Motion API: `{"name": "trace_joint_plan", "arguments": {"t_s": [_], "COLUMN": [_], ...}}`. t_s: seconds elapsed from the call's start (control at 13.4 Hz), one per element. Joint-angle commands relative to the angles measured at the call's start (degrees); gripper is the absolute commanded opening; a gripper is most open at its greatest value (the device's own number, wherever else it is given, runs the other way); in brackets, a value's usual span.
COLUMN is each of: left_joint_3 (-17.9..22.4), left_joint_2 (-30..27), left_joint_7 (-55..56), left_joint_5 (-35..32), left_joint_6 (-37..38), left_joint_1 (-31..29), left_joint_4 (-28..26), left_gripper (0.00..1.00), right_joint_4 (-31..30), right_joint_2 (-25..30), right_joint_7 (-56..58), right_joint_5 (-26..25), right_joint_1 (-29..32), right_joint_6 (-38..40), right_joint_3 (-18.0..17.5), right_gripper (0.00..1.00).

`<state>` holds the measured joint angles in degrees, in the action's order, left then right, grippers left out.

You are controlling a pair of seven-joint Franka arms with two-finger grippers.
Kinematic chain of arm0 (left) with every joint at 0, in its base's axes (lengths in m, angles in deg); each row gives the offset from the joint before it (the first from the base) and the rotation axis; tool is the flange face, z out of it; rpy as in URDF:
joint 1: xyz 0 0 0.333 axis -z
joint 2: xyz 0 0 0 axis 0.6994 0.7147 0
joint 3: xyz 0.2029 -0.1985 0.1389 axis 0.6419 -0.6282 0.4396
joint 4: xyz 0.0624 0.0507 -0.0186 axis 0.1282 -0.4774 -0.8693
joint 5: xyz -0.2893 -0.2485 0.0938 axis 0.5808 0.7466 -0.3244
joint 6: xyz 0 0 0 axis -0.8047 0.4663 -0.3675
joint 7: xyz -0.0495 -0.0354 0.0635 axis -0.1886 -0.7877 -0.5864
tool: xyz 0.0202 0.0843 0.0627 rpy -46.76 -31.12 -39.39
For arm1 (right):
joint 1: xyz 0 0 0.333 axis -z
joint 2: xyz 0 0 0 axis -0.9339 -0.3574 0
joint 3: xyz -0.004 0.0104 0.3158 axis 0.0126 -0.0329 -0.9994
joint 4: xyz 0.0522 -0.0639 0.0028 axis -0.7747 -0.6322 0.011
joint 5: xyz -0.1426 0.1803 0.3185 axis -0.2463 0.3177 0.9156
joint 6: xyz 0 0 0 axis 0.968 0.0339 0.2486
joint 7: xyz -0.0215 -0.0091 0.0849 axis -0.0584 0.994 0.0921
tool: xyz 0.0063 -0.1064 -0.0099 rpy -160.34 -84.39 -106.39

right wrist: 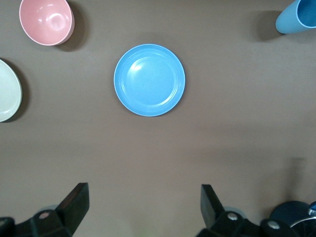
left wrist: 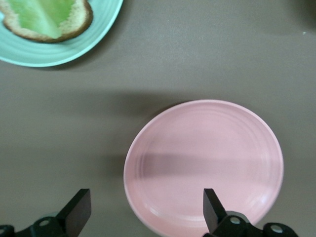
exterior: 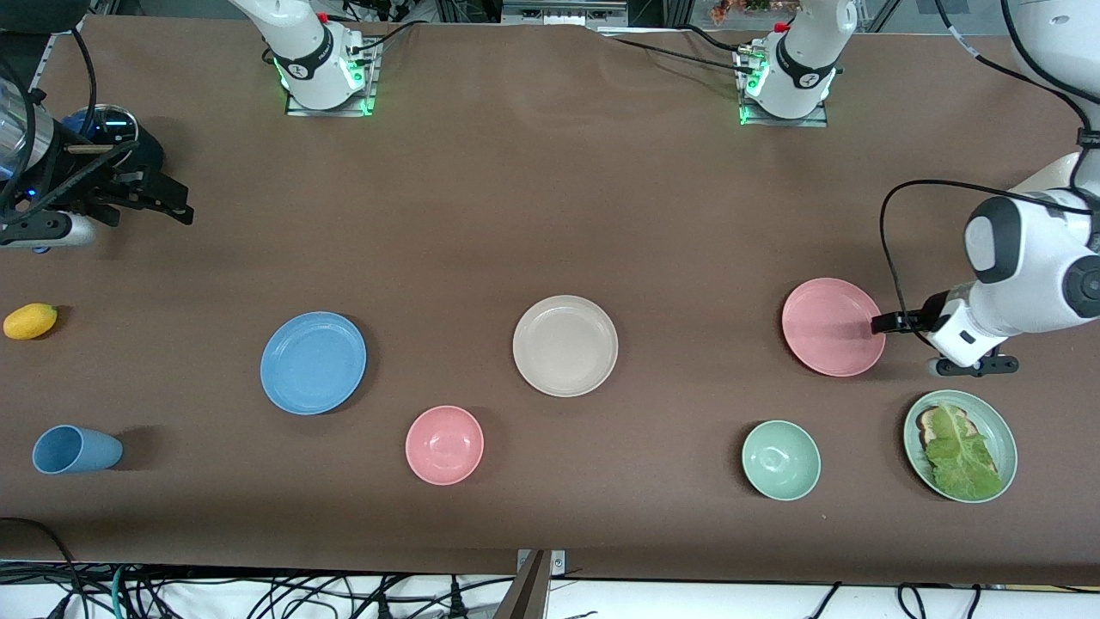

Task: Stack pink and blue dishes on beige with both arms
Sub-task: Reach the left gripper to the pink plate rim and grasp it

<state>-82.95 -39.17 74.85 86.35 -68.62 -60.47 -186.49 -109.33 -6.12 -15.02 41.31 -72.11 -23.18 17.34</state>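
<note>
Pink plate [exterior: 832,327] is the one that matters right now, sitting flat on the table toward the left arm's end, well apart from the beige plate [exterior: 565,345] in the middle. We've got the left gripper [exterior: 894,323] still up above the pink plate's rim on the side away from the beige one, jaws spread wide. In the left wrist view one finger [left wrist: 211,207] sits over the plate's edge and the other is off over bare table, so we'd say the rim is lined up between them. Blue plate [exterior: 313,362] lies toward the right arm's end. Our right gripper [exterior: 163,202] hangs wide open over bare table, well apart from it, waiting. Nothing's stacked yet.
</note>
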Motion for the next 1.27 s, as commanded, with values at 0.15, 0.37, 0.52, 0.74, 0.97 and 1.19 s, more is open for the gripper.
{"name": "trace_joint_plan", "arguments": {"t_s": [0.15,0.37,0.52,0.74,0.97,1.19], "left_joint_3": [-0.21,-0.21,-0.3,-0.3,-0.3,-1.26], "left_joint_2": [-1.9,0.03,0.38,1.17,1.17,0.12], "left_joint_7": [-0.6,-0.07,1.15,1.77,1.95,4.93], "left_joint_5": [-1.19,-1.02,-0.75,-0.75,-0.75,-0.75], "left_joint_6": [-18.19,-18.39,-18.04,-18.04,-17.69,-11.14], "left_joint_1": [-2.71,-4.12,-4.57,-4.48,-4.13,-3.86], "left_joint_4": [-13.34,-13.09,-12.74,-12.74,-12.65,-9.24], "left_gripper": [1.0,1.0,0.45,0.02,0.0,0.0], "right_joint_4": [0.89,0.89,0.97,1.32,1.15,1.32], "right_joint_2": [-0.38,-0.47,-0.82,-1.17,-1.61,-3.7], "right_joint_7": [-0.71,-0.71,-0.8,-0.71,0.08,0.17], "right_joint_5": [-0.31,-0.31,-0.22,-0.3,-0.31,-0.13], "right_joint_1": [0.59,1.12,2.43,3.14,4.45,5.25], "right_joint_6": [0.18,-0.08,-0.17,-0.78,-1.93,-2.1], "right_joint_3": [-0.2,-0.02,-0.02,-0.02,0.24,0.24], "right_gripper": [1.0,1.0,1.0,1.0,1.0,1.0]}}
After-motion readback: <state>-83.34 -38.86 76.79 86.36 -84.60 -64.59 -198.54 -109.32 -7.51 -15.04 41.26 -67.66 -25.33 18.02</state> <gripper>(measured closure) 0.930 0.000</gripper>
